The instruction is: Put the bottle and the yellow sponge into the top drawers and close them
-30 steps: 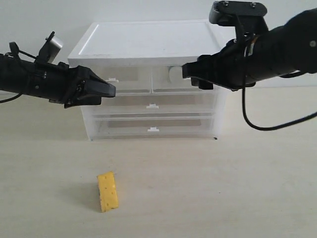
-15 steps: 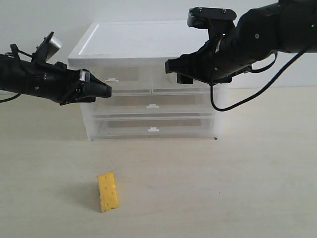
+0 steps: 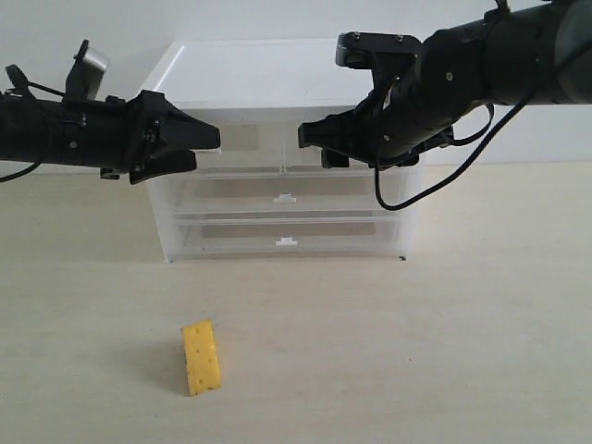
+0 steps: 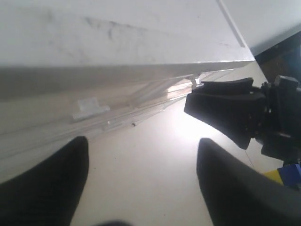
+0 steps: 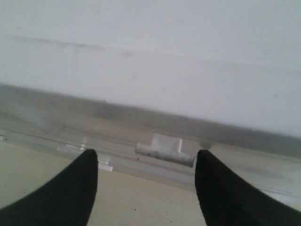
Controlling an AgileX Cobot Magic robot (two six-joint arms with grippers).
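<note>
The yellow sponge [image 3: 201,357] lies on the table in front of the white cabinet [image 3: 277,74], apart from both arms. Both top drawers [image 3: 245,153] look pushed in. My left gripper [image 3: 211,139] hangs open at the left top drawer's front, with that drawer's tab handle [image 4: 89,107] close ahead of its open fingertips [image 4: 143,141]. My right gripper [image 3: 310,137] reaches across the right top drawer [image 3: 294,159], open, and a white tab handle [image 5: 165,146] sits just beyond its fingertips [image 5: 146,153]. The bottle is not in view.
Two full-width drawers [image 3: 287,217] with small tab handles sit below the top row. The right arm's black cable [image 3: 416,190] loops down in front of the cabinet's right side. The left wrist view shows the right gripper [image 4: 221,110] close by.
The left gripper has risen from below the top drawer's handle to its level. The right gripper has moved left across the right top drawer's front. The sponge has not moved.
</note>
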